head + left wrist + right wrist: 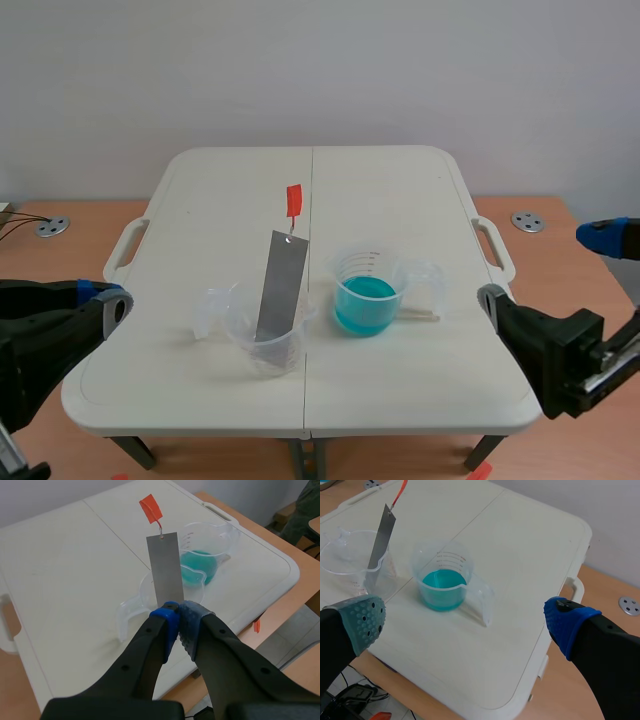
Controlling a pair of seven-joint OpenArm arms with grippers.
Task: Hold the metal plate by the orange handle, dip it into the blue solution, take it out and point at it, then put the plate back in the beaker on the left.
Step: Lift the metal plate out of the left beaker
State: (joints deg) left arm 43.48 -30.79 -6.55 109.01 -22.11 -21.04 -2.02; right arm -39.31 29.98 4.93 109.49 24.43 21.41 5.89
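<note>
left gripper [179,614] closed and nearer: orange handle [293,200] tops plate [279,290] leaning near-upright in left beaker [270,352]; right gripper [466,621] open.

Right gripper [466,624] spread wide, holding nothing. Beaker of blue solution [442,582] stands just ahead, between the fingers. Metal plate [380,540] leans in clear beaker [345,562] ahead of grey-green pad [365,622], orange handle [400,492] uppermost.

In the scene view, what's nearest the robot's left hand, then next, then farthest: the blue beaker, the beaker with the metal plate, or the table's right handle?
1. Clear beaker holding the metal plate, just left of centre, nearest the left hand.
2. Beaker of blue solution, just right of centre.
3. Table's right handle, at the far right edge.
</note>
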